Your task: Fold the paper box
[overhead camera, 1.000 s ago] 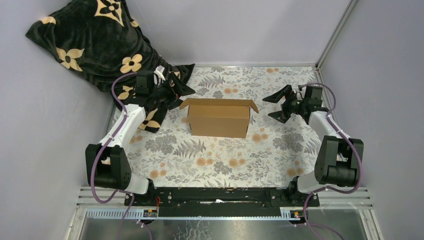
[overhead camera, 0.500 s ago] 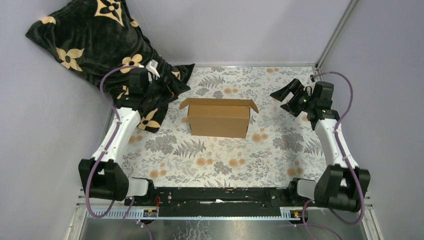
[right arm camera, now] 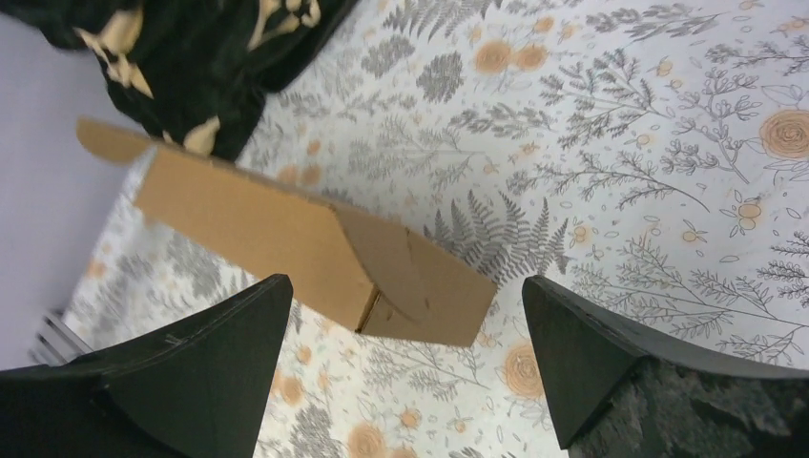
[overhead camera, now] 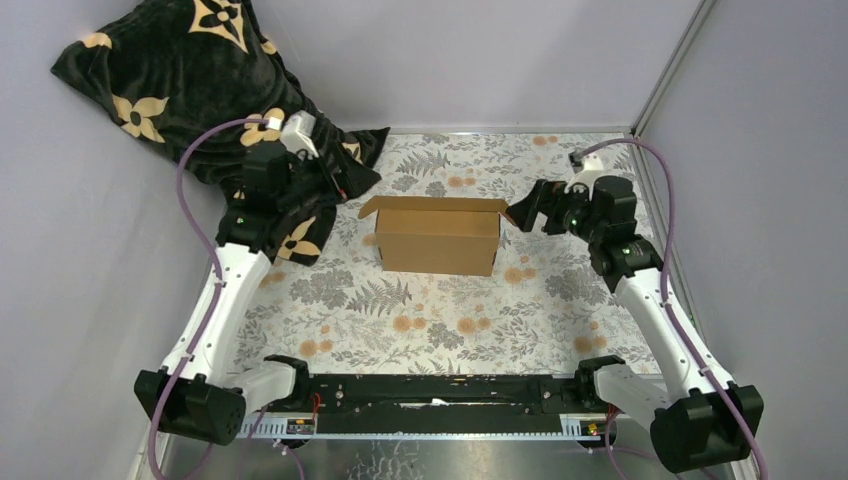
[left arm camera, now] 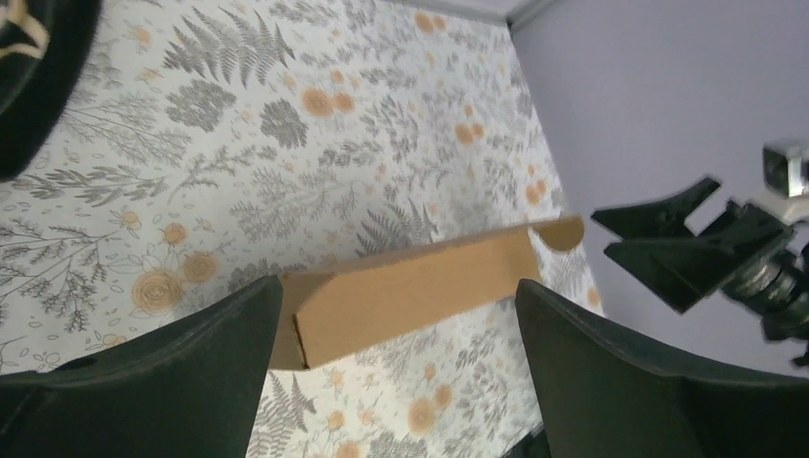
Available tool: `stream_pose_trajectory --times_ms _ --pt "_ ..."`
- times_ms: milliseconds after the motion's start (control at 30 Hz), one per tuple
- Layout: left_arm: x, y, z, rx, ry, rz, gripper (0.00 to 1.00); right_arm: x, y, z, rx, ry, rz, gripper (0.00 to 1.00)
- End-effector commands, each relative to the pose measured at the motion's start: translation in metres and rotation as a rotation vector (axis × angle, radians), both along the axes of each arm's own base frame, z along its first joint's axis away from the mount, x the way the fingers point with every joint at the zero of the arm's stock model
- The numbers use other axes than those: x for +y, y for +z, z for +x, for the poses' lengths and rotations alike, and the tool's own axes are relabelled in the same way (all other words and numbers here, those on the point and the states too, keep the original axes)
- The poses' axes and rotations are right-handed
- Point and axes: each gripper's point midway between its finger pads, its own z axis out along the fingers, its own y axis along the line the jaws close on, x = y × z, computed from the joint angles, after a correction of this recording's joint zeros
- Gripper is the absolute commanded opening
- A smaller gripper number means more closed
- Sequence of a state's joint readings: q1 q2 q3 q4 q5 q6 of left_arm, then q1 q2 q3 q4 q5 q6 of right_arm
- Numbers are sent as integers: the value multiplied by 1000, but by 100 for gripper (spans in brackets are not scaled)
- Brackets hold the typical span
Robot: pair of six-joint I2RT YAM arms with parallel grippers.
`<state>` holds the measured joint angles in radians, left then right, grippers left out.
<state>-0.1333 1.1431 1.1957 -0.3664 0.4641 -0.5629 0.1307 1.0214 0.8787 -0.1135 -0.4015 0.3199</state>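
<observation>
One worktop (overhead camera: 440, 320) with a fern-and-flower cover; one black blanket (overhead camera: 170, 80) with beige flowers, heaped behind and to the left of the paper box, its corner spilling onto the cover. Two arms, one on each side of the box. One paper box (overhead camera: 438, 238), plain brown cardboard, standing about mid-worktop, slightly toward the far side. Long axis running left to right, parallel to the near edge; broad plain face turned toward the arm bases, top side open upward, with two small flaps, one splayed outward at each end. Two hands. Left hand (overhead camera: 340, 185) just beyond the left end of the box, hovering over the blanket's corner near the left flap, fingers spread wide apart and gripping nothing; in its own wrist view, the box lying across the gap between the two fingers, seen from above and apart from them. Right hand (overhead camera: 535, 208) just off the right end of the box, fingertips close beside the right flap with a narrow gap showing in the left wrist view, fingers likewise wide apart and empty; in the right wrist view, the box's end below and between them.
</observation>
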Motion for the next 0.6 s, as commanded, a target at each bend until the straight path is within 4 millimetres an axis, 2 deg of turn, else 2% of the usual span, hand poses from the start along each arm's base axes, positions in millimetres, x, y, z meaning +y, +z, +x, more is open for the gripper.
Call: stream_pose_trajectory --times_ms 0,67,167,233,367,400,433,467,500,567 --pt "-17 -1 -17 -125 -39 173 99 5 17 -7 -136 47 -171 100" --pt "-21 1 -23 -172 -35 213 99 7 26 -11 -166 45 -178 98" --pt "-17 1 -27 -206 -24 250 99 8 34 -15 -186 51 -212 80" --pt "-13 -2 -27 -218 -15 273 99 10 39 -16 -194 56 -218 72" --pt "-15 8 -34 -250 -34 264 99 16 54 -21 -203 80 -236 69" --pt "-16 13 -37 -263 -35 259 99 16 61 -22 -204 72 -236 69" --pt "-19 20 -39 -279 -41 250 99 15 72 -22 -208 59 -229 74" --pt "-21 26 -41 -288 -44 243 99 14 81 -23 -196 48 -222 89" --pt "-22 30 -41 -287 -45 238 99 13 92 -21 -184 32 -219 98" --pt "-26 35 -39 -277 -55 218 99 4 111 -14 -149 -32 -227 100"
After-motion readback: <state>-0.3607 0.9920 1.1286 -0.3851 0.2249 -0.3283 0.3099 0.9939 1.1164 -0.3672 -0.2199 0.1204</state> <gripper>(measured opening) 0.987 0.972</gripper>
